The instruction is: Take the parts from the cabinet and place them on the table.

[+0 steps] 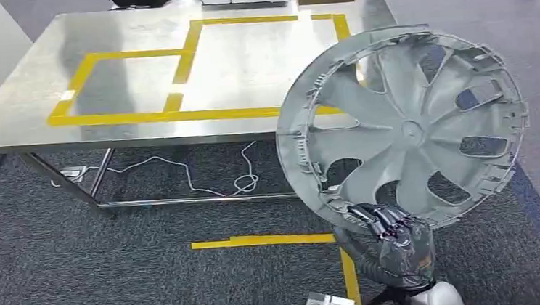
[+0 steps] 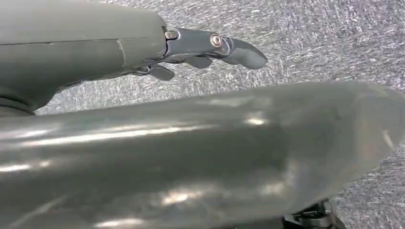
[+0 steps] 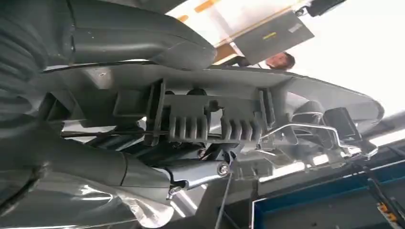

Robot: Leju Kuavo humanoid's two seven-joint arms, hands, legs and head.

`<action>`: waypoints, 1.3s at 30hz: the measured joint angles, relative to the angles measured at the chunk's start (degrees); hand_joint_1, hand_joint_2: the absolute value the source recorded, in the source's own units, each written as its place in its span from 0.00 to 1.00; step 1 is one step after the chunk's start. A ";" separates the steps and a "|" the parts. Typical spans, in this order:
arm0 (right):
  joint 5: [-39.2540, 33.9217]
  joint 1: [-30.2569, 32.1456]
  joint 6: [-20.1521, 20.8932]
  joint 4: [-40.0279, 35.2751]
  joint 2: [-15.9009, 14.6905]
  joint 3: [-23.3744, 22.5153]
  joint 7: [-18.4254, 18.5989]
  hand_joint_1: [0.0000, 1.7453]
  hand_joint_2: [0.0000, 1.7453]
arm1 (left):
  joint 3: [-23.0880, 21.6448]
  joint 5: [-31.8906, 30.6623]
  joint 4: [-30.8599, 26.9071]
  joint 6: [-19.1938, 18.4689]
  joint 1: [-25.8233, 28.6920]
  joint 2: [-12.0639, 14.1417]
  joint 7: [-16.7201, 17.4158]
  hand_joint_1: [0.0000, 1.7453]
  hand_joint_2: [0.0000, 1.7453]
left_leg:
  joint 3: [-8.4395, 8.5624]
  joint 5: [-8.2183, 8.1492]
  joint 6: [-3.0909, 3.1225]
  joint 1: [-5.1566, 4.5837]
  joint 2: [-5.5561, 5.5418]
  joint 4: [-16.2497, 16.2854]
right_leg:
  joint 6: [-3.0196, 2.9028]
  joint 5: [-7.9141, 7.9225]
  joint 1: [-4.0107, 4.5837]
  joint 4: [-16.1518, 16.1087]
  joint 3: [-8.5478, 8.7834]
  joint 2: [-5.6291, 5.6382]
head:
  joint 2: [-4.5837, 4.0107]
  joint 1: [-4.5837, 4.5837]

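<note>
Now, steel table (image 1: 139, 97) ahead and to my left, yellow-taped squares on top. Grey wheel cover (image 1: 404, 131) held upright before its near right corner — my right hand (image 1: 394, 241) clamped on lower rim, cover rising above hand. Left hand (image 2: 210, 47) hangs over carpet, nothing visibly held — fingers partly hidden.
</note>
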 joint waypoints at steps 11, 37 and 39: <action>0.22 0.67 0.00 0.02 -0.61 0.09 0.42 1.00 1.00 | 0.44 -0.39 0.00 -0.33 -0.14 -0.02 -0.07 0.00 0.00 | 2.41 -3.21 -2.38 -0.47 -0.12 1.31 | -2.29 8.30 -0.25 -16.74 7.79 0.10 | 0.00 -0.22; 0.68 0.55 0.00 0.68 -1.44 0.96 0.13 1.00 1.00 | 1.03 -1.14 0.07 -0.61 0.60 -0.02 0.28 0.00 0.00 | 4.89 -4.30 -0.20 -0.15 -0.60 0.67 | -0.73 9.28 0.04 -12.00 1.81 0.11 | 0.00 0.07; 1.14 0.42 0.00 0.87 -1.49 1.05 0.55 1.00 1.00 | 1.22 -1.11 0.11 -0.61 0.59 -0.02 0.26 0.00 0.00 | 5.33 -5.33 -0.84 -0.28 -0.69 0.74 | -1.09 9.21 0.53 -14.71 1.88 -0.20 | 0.00 -0.22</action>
